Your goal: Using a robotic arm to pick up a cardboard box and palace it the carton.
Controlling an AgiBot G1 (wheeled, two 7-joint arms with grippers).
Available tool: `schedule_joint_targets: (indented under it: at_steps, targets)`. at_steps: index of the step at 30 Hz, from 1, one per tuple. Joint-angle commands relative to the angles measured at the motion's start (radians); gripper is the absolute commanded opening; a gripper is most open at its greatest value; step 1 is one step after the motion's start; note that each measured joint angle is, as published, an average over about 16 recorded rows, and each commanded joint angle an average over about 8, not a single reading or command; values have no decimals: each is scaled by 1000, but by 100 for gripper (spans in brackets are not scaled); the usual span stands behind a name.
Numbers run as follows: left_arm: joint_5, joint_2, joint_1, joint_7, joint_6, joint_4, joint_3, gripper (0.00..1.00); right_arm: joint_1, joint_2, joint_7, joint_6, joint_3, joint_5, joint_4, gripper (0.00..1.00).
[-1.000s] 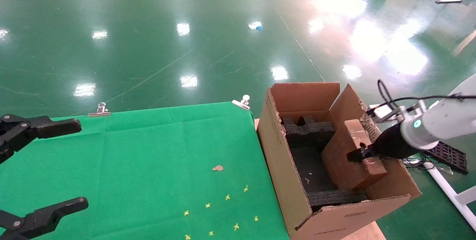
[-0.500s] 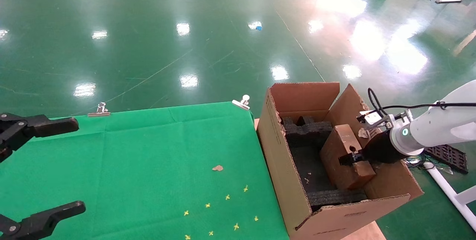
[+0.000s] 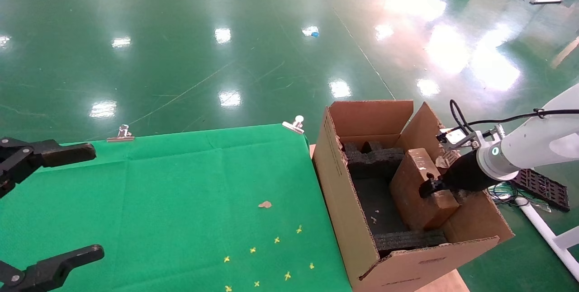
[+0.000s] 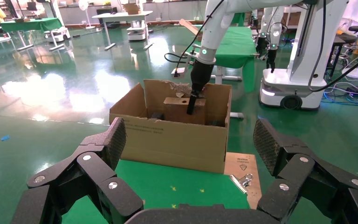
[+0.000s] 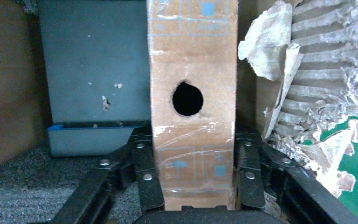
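The carton point(image 3: 340, 201) stands open at the right end of the green table, lined with black foam point(image 3: 375, 162). My right gripper point(image 3: 432, 188), on the white robotic arm point(image 3: 529, 149), is opening to let go of the cardboard box point(image 3: 416, 197), which stands tilted inside the carton, close to the torn right flap point(image 3: 445, 158). In the right wrist view the fingers point(image 5: 144, 172) are at both sides of the cardboard box point(image 5: 193, 56) below its round hole. My left gripper point(image 3: 77, 204) is open and empty over the table's left side. The left wrist view also shows the carton point(image 4: 172, 137).
The green cloth point(image 3: 181, 201) carries yellow marks point(image 3: 276, 240) and a brown scrap point(image 3: 264, 204). Binder clips point(image 3: 294, 124) hold its far edge. Ragged cardboard point(image 5: 307, 93) hangs beside the cardboard box. A black tray point(image 3: 545, 190) and a white frame lie on the floor at the right.
My right gripper carried the cardboard box down and slightly left, deeper into the carton, then eased up a little. The left gripper barely shifted.
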Motion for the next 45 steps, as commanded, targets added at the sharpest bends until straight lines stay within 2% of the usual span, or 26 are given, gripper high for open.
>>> schedule_joint_targets:
  at_steps: [1,9,13,22,27,31,39,45]
  targets:
    - [0,0,0,0,0,0,0,100,1,-7,-7,-8,1,2,-17,100]
    - [0,0,0,0,0,0,1,100,18,-30,-40,-32,8,7,-56,100]
    - [-1,0,0,0,0,0,1,100,70,-33,-78,-47,13,5,-58,100]
    - [-1,-1,0,1,-1,0,1,100,349,6,-214,-91,46,-5,5,100]
    - [-1,-1,0,1,-1,0,2,100,508,63,-278,-94,73,-10,104,100]
    - [-1,-1,0,1,-1,0,2,100,580,118,-285,-65,84,-21,206,100]
    - [-1,-1,0,1,-1,0,2,100,594,191,-284,0,122,-24,351,100]
    - [-2,-1,-1,1,-1,1,3,100,492,197,-334,-30,249,5,418,100]
